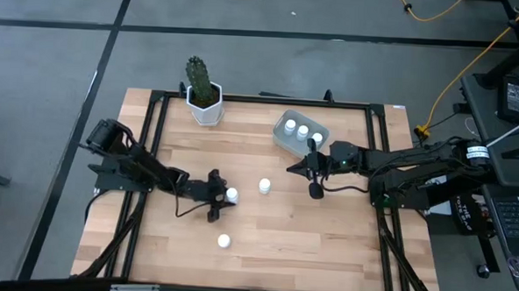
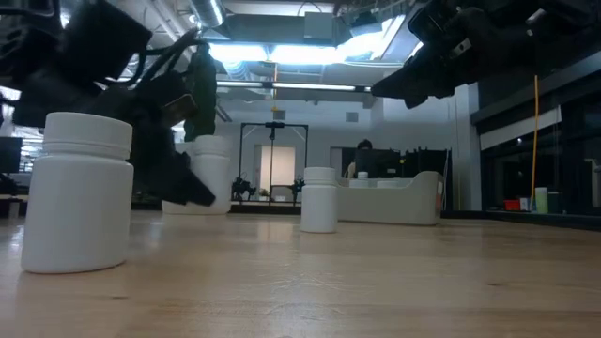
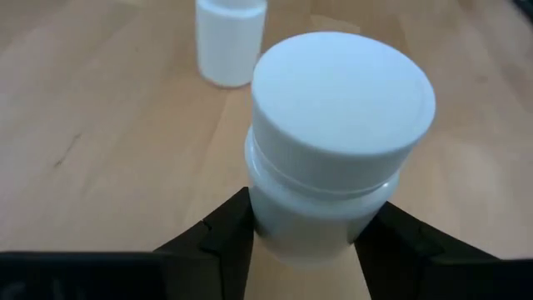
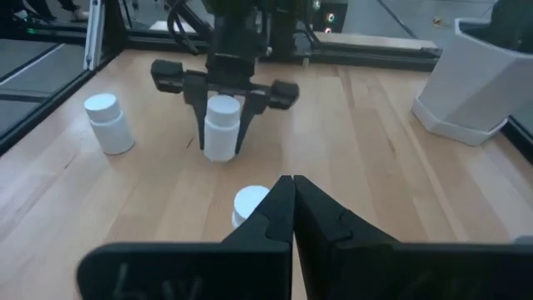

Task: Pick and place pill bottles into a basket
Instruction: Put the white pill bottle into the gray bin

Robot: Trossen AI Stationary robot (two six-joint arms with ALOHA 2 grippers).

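Note:
My left gripper (image 1: pixel 226 197) is shut on one white pill bottle (image 1: pixel 233 195) left of the table's middle. It also shows in the right wrist view (image 4: pixel 221 133). A second bottle (image 1: pixel 264 186) stands on its base at mid table. A third (image 1: pixel 224 241) stands near the front edge. The pale grey-blue basket (image 1: pixel 280 138) sits at the back, right of centre, with three bottles (image 1: pixel 303 130) standing in it. My right gripper (image 4: pixel 291 208) is shut and empty, held above the table between the basket and the middle bottle (image 4: pixel 248 202). My left gripper pinches the bottle's body just below the cap (image 3: pixel 268 218) between its two fingers (image 3: pixel 226 237), one on each side. The fingers slant down from the table's left. The bottle is upright. I cannot tell whether its base rests on the table or is just off it.
A white hexagonal pot with a cactus (image 1: pixel 205 106) stands at the back left of the table. A black frame rail (image 1: pixel 261 100) runs around the wooden top. Bare wood lies between the bottles and the basket.

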